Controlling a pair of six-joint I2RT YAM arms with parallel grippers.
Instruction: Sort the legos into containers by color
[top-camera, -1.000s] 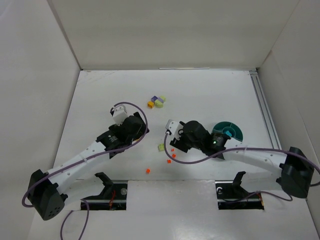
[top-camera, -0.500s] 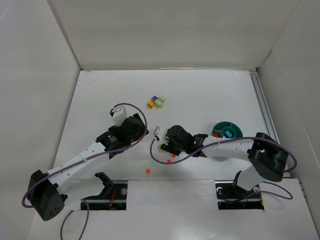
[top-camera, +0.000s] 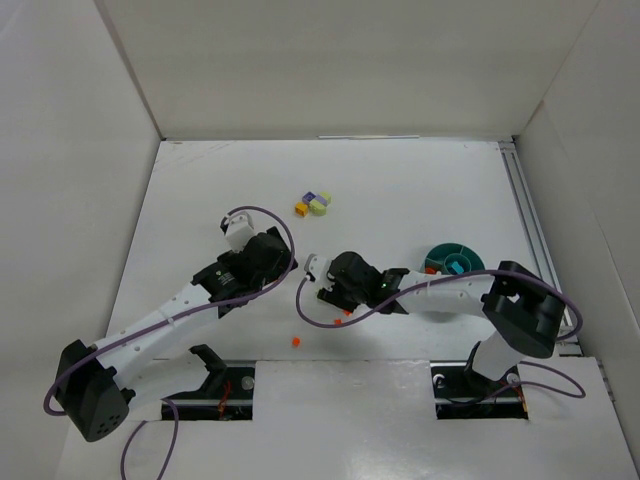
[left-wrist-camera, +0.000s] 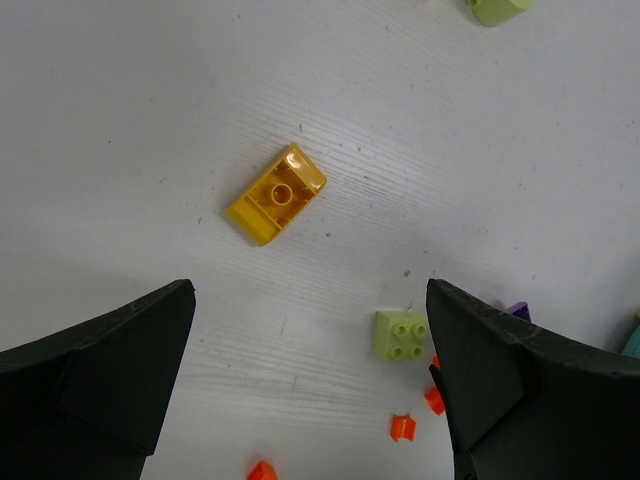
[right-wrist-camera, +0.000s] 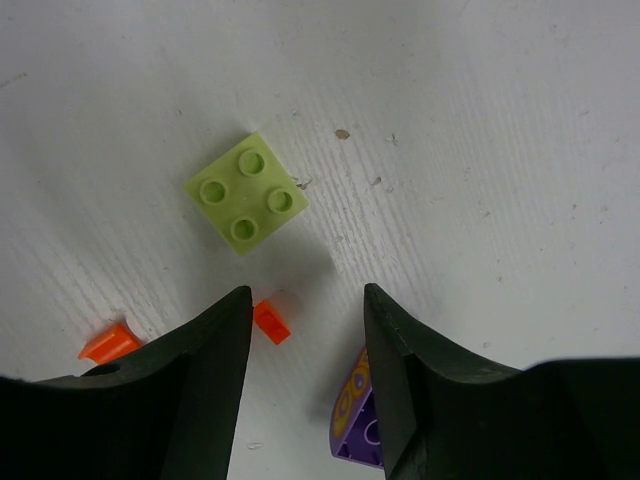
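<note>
The left end effector (top-camera: 262, 255) is held over the left-centre of the table (top-camera: 420, 190). Its fingers (left-wrist-camera: 110, 380) are spread wide and released, with nothing grasped between them. In the left wrist view a yellow brick (left-wrist-camera: 275, 194) is seen lying on the table beyond the open gap, its hollow side turned up. A pale green brick (left-wrist-camera: 400, 334) with four studs is seen further off, close to the tip of one finger.

The right end effector (top-camera: 333, 283) is lowered near the middle of the table, to the right of the left one. Its fingers (right-wrist-camera: 190, 400) are set partly apart and nothing is clamped between them. In the right wrist view the pale green brick is found studs-up just beyond the fingertips, apart from both. A small orange piece (right-wrist-camera: 270, 320) lies on the table in the gap, just beside one finger. A second orange piece (right-wrist-camera: 110, 342) is seen outside that finger, and a purple piece (right-wrist-camera: 355, 425) is partly hidden behind the other.

The teal bowl (top-camera: 470, 252) is placed at the right of the table, its near side covered by the right arm. Its inner compartments can be made out, with a light blue bit and an orange-red bit inside; which compartments they occupy cannot be told.

A cluster of legos (top-camera: 313, 204), purple, yellow-orange and pale green, is gathered far of centre, well apart from the bowl. A lone orange piece (top-camera: 296, 342) is left near the near edge.
</note>
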